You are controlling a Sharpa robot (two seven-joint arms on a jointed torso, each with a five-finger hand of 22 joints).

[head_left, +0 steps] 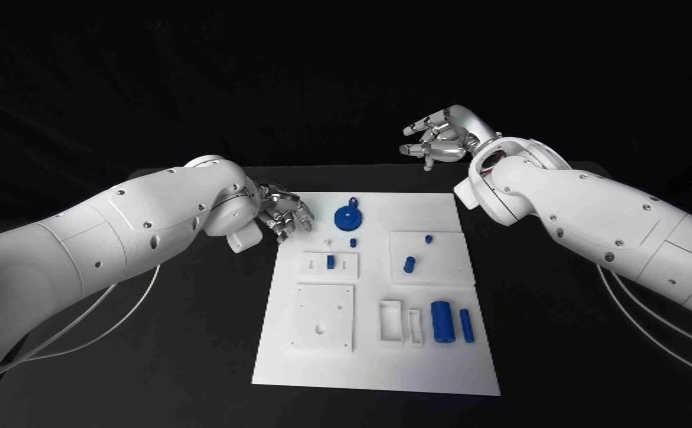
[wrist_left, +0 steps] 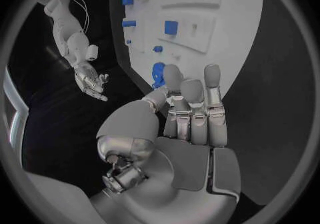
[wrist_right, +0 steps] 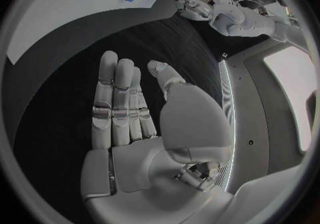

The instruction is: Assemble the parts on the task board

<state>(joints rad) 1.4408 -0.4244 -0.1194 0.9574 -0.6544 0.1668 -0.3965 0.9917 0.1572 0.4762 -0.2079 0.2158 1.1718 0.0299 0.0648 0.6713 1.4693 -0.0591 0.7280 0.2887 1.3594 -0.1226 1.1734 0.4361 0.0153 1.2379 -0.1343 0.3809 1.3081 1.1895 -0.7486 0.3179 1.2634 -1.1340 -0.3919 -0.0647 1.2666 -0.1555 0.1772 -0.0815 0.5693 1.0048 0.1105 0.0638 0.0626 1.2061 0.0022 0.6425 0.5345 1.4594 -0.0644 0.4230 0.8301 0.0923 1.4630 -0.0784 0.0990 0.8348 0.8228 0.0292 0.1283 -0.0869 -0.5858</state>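
Black table [head_left: 173, 348] carried the white task board [head_left: 378, 368], where blue parts [head_left: 450, 322] lay unassembled, the gear [head_left: 348, 217] at twelve o'clock beside the left hand [head_left: 281, 211], while the right hand [head_left: 446, 138] hovered clear, both hands' fingers apart, apparently poised to begin.

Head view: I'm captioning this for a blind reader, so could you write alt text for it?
A white task board lies on a black table with small blue parts on it. The left hand hovers by its far left corner, the right hand open beyond its far right corner.
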